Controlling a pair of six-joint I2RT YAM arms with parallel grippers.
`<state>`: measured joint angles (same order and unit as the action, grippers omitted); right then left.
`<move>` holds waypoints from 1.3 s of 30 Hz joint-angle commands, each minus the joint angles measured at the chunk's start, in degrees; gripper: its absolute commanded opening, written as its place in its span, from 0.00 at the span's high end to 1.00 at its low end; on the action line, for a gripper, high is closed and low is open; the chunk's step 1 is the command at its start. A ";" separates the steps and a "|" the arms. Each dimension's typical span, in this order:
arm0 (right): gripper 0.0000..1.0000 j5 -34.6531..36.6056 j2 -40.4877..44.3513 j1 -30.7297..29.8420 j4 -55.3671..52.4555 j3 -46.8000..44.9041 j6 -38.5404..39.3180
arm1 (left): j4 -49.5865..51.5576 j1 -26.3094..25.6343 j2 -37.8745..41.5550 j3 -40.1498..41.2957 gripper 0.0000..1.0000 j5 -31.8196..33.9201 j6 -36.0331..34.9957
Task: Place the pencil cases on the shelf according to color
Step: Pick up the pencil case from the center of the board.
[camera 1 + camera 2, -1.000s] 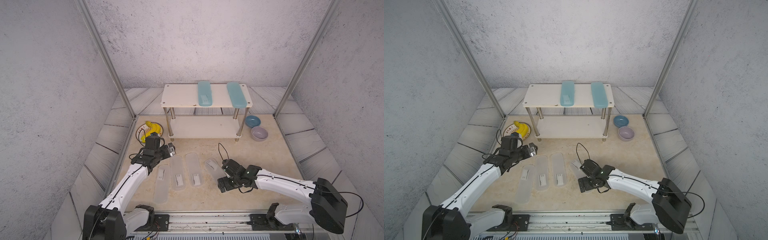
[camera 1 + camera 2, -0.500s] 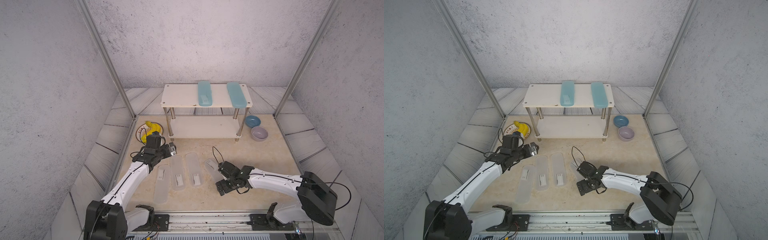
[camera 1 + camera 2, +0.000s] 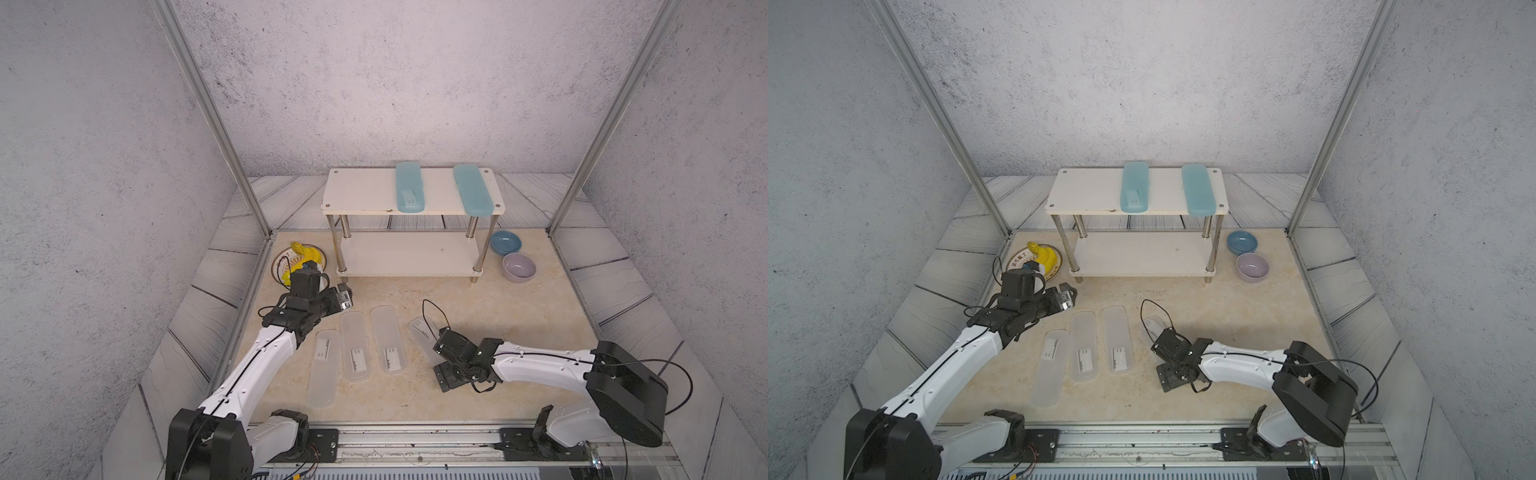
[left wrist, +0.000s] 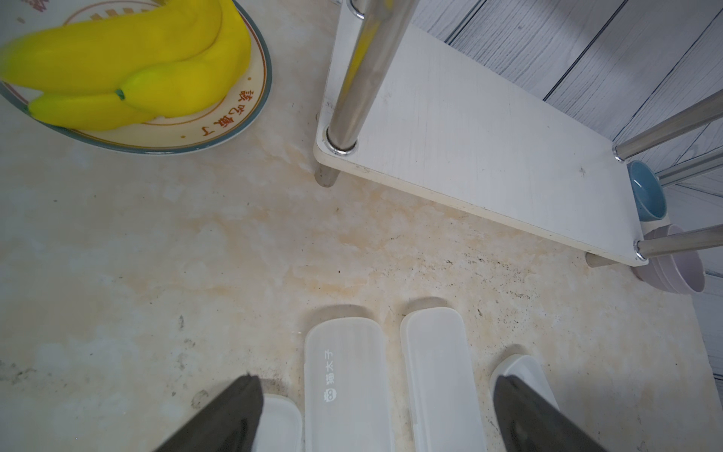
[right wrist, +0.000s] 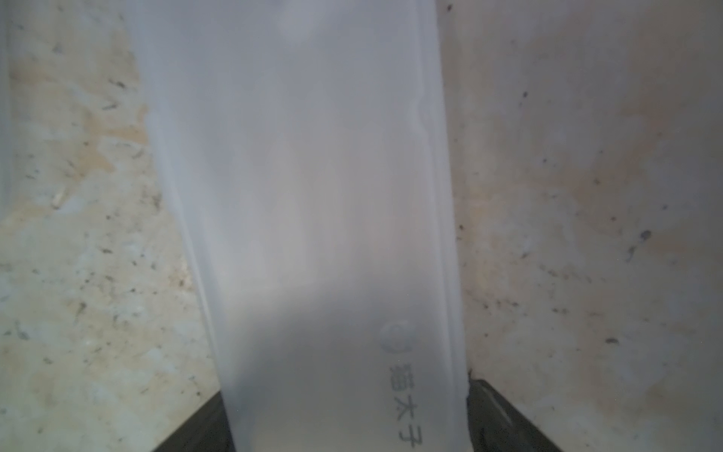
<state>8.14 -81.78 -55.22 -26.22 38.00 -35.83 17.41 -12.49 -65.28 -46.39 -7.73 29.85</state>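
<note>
Right pincer [image 5: 348, 424] has its jaws wide, straddling the rightmost clear case [image 3: 419, 330], lower centre of a top view, flat on the tabletop [image 3: 519, 316]; can't tell if it's clamped. Left pincer [image 4: 373, 381] gaping, empty. Risk: slick plastic, so the case may pivot or slip on lift. Shelf [image 3: 407, 253] lower board is bare, teal cases [image 3: 409, 193] up top, but chrome legs [image 3: 482, 245] and blue bowl [image 3: 505, 242] at right crowd entry. Mid-frame tabletop is open.

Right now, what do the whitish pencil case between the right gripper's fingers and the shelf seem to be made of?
Pencil case: probably frosted translucent plastic, matte; a warm tone shows dimly through it. Shelf boards: white, matte, scuffed, perhaps laminated wood composite; cannot tell for sure. Shelf legs: likely chromed metal tube, with mirror-like reflections.
</note>
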 commanded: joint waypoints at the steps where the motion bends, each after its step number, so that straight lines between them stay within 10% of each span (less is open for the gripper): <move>1: 0.12 1.18 1.23 -0.04 -3.11 -2.60 -2.54 | 0.15 0.36 1.36 -0.85 0.01 0.51 -0.64; 13: 0.42 3.72 4.99 -1.47 -3.60 -2.77 -3.12 | 0.78 0.36 3.00 -0.44 0.01 1.48 -1.25; 24: 0.41 14.69 15.83 0.67 -7.75 1.76 -5.11 | 0.01 0.36 2.90 -0.87 0.02 0.76 -1.29; 39: 0.43 5.20 -7.49 20.76 2.78 24.67 4.77 | -0.49 0.36 3.30 -1.68 0.01 0.25 -0.64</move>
<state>14.11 -85.82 -35.64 -25.43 58.54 -33.82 17.34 -12.49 -63.02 -46.70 -7.31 29.41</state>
